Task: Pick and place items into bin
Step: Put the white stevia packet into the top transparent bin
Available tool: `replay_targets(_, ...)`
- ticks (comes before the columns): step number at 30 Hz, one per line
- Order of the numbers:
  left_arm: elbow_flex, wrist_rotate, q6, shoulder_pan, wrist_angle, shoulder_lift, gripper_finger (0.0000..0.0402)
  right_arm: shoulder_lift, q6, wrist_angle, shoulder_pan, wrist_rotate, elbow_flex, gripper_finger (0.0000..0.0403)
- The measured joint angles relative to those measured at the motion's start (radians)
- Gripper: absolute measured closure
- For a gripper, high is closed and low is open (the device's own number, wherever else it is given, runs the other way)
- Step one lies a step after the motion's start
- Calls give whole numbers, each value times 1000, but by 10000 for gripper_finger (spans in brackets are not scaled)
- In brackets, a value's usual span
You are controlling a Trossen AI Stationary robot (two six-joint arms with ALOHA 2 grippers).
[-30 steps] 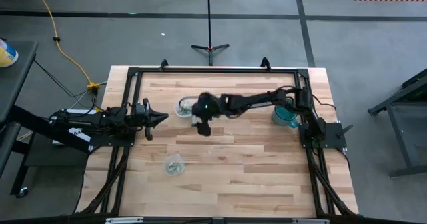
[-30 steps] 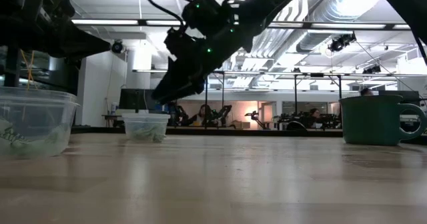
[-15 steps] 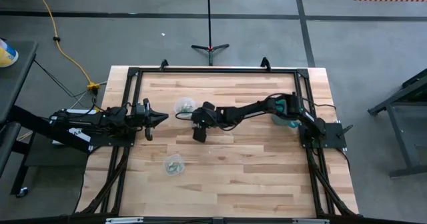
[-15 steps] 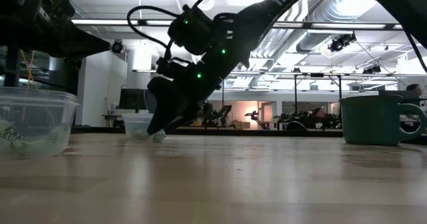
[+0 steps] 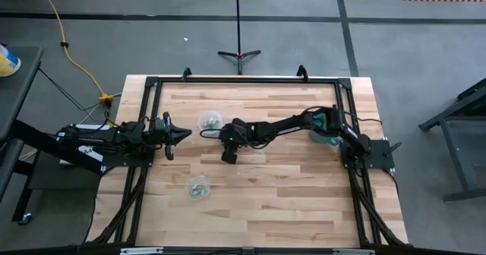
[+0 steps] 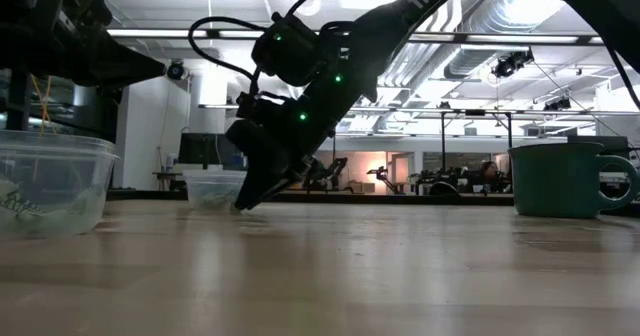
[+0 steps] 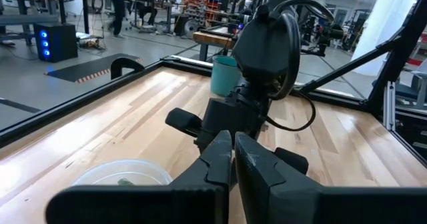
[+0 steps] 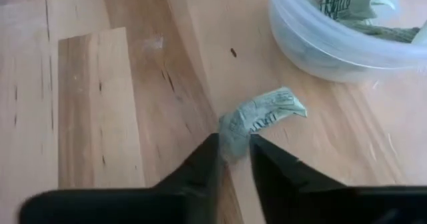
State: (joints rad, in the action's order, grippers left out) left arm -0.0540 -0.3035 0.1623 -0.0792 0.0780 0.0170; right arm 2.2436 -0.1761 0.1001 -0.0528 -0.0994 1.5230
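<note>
crumpled banknote piece [image 8: 261, 116], pale green-grey with print on it, lay on the wooden table [image 5: 288, 187] just beside a clear cup [image 8: 337, 34] that already held similar folded pieces. it looked like thin paper: very light, soft, easily creased, and likely to slide or flutter if nudged rather than pinched. the twisted, bunched end seemed the best place to take it, since the flat printed flap would give the fingers little to bite on.

the right gripper [image 8: 232, 151] was down at the tabletop with its two dark fingers [image 8: 200, 163] nearly closed around that bunched end; the paper sat between the tips, so the pinch looked made or all but made, though a firm hold could not be confirmed. in the overhead view this gripper [image 5: 228, 153] sat near the table's middle, close to the far clear cup [image 5: 209, 121], with a second clear cup [image 5: 198, 187] nearer the front edge and a green mug [image 5: 325, 131] by the right arm's base.

the left gripper [image 5: 184, 134] waited at the table's left side, its fingers slightly apart and holding nothing.

compared with a second earlier, the right arm had dropped from above the table to the surface; over the last half second it had barely shifted.
</note>
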Motion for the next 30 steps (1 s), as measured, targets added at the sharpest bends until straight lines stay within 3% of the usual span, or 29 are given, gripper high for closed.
replay_targets(6,0,0,0,0,0,0,346,0,8,13,0,-2,0,397)
replay_targets(16,0,0,0,0,0,0,346,-15,23,8,6,-35,0,399)
replay_targets(23,0,0,0,0,0,0,346,-82,155,-131,28,42,1,402)
replay_targets(30,0,0,0,0,0,0,346,-71,155,-227,-74,49,0,401)
